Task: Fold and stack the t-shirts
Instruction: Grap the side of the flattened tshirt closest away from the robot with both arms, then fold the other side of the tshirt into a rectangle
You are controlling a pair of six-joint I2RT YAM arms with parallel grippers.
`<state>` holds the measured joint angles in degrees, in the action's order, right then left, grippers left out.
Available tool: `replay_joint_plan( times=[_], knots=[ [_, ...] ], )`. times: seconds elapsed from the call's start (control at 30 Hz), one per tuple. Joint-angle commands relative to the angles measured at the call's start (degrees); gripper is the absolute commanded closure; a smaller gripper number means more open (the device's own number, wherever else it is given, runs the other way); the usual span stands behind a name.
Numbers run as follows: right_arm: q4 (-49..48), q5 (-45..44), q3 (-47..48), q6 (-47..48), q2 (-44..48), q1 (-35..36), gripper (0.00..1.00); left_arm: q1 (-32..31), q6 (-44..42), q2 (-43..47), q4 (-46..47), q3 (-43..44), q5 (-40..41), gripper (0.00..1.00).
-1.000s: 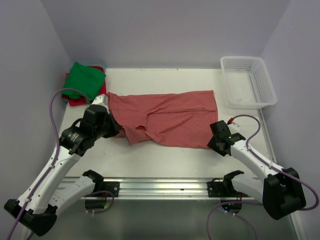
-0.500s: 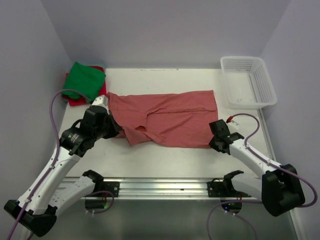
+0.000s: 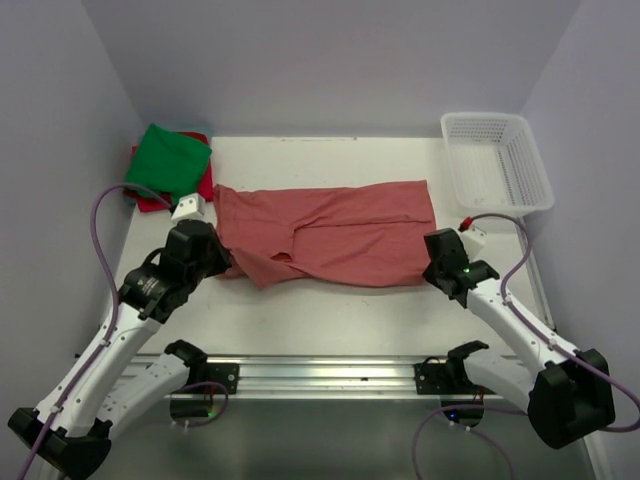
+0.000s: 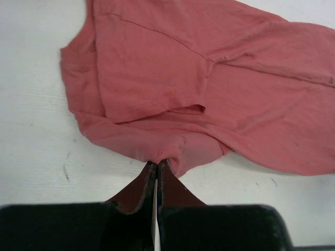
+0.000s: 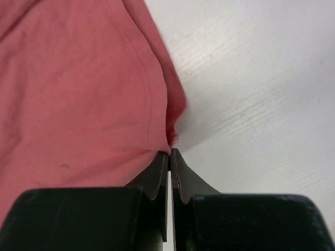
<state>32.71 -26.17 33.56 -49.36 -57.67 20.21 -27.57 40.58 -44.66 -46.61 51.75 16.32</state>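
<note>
The large faded brick-red t-shirt lies spread across the middle of the table, partly folded lengthwise. My left gripper is shut on its near left edge; the left wrist view shows cloth pinched at the gripper. My right gripper is shut on the near right corner; the right wrist view shows the hem bunched at the gripper. The green t-shirt lies folded on the red-pink t-shirt at the back left.
A white plastic mesh basket stands at the back right. The metal rail with the arm bases runs along the near edge. Grey walls close in the left, back and right sides.
My right gripper has moved away from me, drawing the near edge of the brick-red t-shirt toward the back. The shirt's near part now looks narrower.
</note>
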Motion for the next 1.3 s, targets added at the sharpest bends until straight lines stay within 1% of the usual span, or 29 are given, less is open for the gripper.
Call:
replay_joint_plan(
  times=[0.0,0.07,0.1,0.13,0.23,0.27,0.3,0.47,0.5,0.63,0.7,0.93,1.1,1.27],
  knots=[
    [-1.9,-6.1,5.9,2.7,-3.6,-0.2,1.0,-0.3,-3.7,-2.3,8.7,-1.9,9.3,1.0],
    [-3.3,-7.5,7.9,3.4,-6.0,-0.2,1.0,-0.3,-5.3,-4.0,11.2,-1.6,10.4,1.0],
    [-4.3,-8.0,8.7,3.9,-7.1,-0.3,1.0,-0.3,-5.9,-5.9,14.1,-1.5,11.6,1.0],
    [-4.8,-8.4,9.6,4.1,-9.6,-0.3,1.0,-0.1,-6.8,-6.7,15.5,-1.3,12.0,1.0],
    [-7.5,-10.1,12.4,5.1,-13.2,-0.8,1.0,0.8,-8.3,-10.7,20.7,-0.3,12.3,1.0],
    [-8.4,-10.6,13.6,5.3,-15.9,-0.9,1.0,1.2,-8.8,-11.6,22.0,-0.2,12.1,1.0],
    [-9.8,-10.9,14.4,5.9,-17.2,-1.5,1.0,2.2,-9.2,-13.4,24.3,0.4,11.7,1.0],
    [-12.1,-12.2,20.9,7.5,-25.6,-2.6,1.0,5.5,-12.4,-18.4,29.0,2.4,11.9,1.0],
    [-12.7,-12.4,21.8,8.1,-28.3,-2.9,1.0,7.1,-12.7,-20.1,29.9,3.0,11.2,1.0],
    [-13.2,-12.9,27.0,8.6,-34.2,-4.1,1.0,11.7,-13.6,-24.6,33.1,4.3,8.0,1.0],
    [-13.8,-12.6,28.2,8.7,-37.1,-4.6,1.0,12.0,-13.7,-26.9,34.7,4.6,7.7,1.0],
    [-13.8,-13.0,31.9,8.7,-41.5,-4.8,1.0,12.3,-14.3,-35.0,39.0,8.5,4.4,1.0],
    [-13.6,-15.4,31.5,8.2,-40.4,-4.8,1.0,12.5,-14.3,-40.2,39.6,12.1,3.4,1.0],
    [-14.6,-16.8,30.3,8.1,-38.2,-5.4,1.0,12.8,-14.8,-41.7,40.7,12.6,3.8,1.0]
  ],
)
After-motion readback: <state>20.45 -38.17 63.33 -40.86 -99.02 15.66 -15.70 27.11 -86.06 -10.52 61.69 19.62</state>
